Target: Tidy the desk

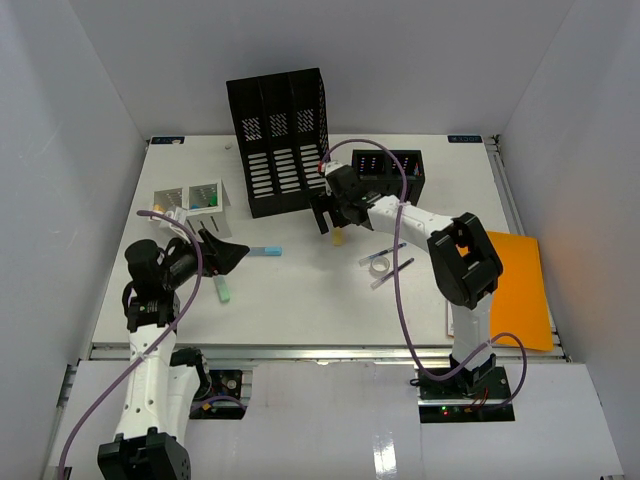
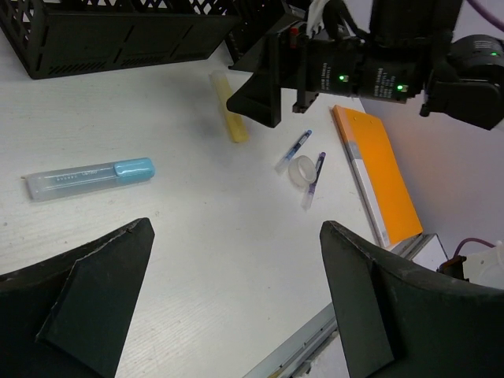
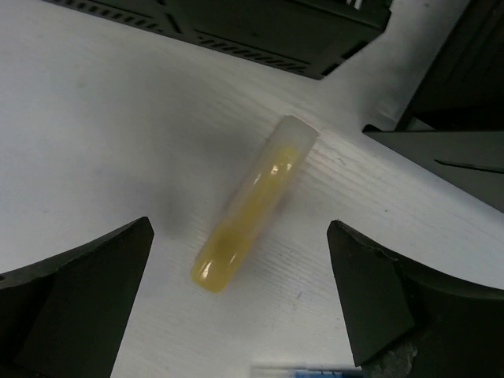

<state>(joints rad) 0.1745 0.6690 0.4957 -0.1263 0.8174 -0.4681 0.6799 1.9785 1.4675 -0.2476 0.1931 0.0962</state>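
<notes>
- The tabletop (image 1: pixel 300 310) fills the overhead view, with loose items lying around its middle and holders standing toward its far edge.
- The right gripper (image 3: pixel 239 232) is held just above a yellow marker (image 3: pixel 252 206) near the middle of the tabletop, with its jaws spread wide and nothing pinched.
- The marker lies between the jaws at a slight slant, so a small wrist turn is advised to let them close squarely across the barrel.
- A straight descent is judged best, as the round barrel may roll if it is nudged from one side.
- The black file rack (image 1: pixel 280 140) stands just behind, toward the far edge, so clearance there should be watched.
- The left gripper (image 2: pixel 235 236), jaws also spread and empty, is held toward the left edge near a blue-capped marker (image 2: pixel 88 178), well apart from the right gripper.
</notes>
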